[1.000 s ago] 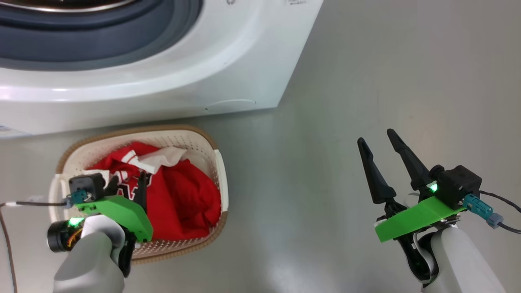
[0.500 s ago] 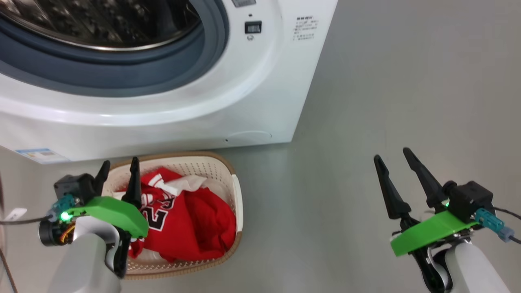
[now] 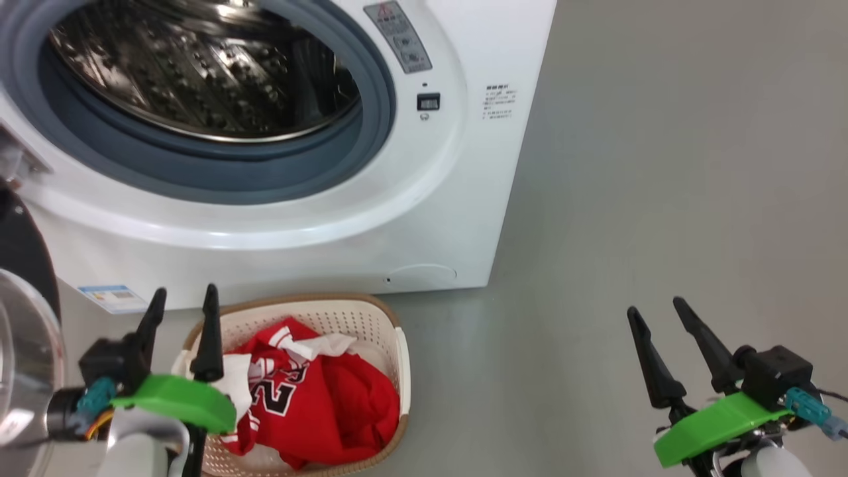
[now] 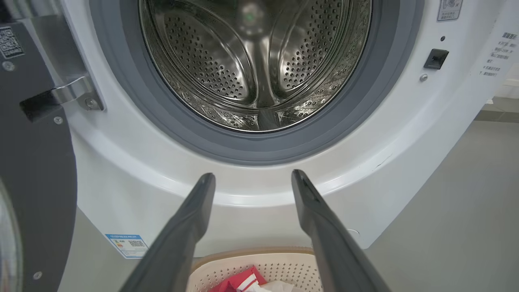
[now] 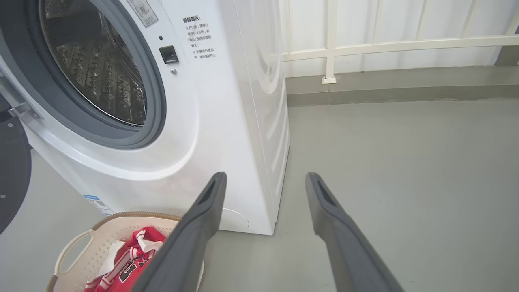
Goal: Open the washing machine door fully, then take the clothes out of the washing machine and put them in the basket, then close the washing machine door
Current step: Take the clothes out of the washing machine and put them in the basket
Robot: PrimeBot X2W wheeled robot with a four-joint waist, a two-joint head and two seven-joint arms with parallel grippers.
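Red clothes (image 3: 311, 404) in basket (image 3: 371, 315) below the empty-looking drum (image 3: 199, 73), left gripper (image 3: 185, 290) and right gripper (image 3: 656, 306) jaws apart, holding nothing; risk: glossy door (image 3: 20, 371) at far left could deflect a glancing push and fail to latch.

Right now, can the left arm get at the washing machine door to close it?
Probably yes: the washing machine door stands open just left of the open left gripper, with nothing between them.
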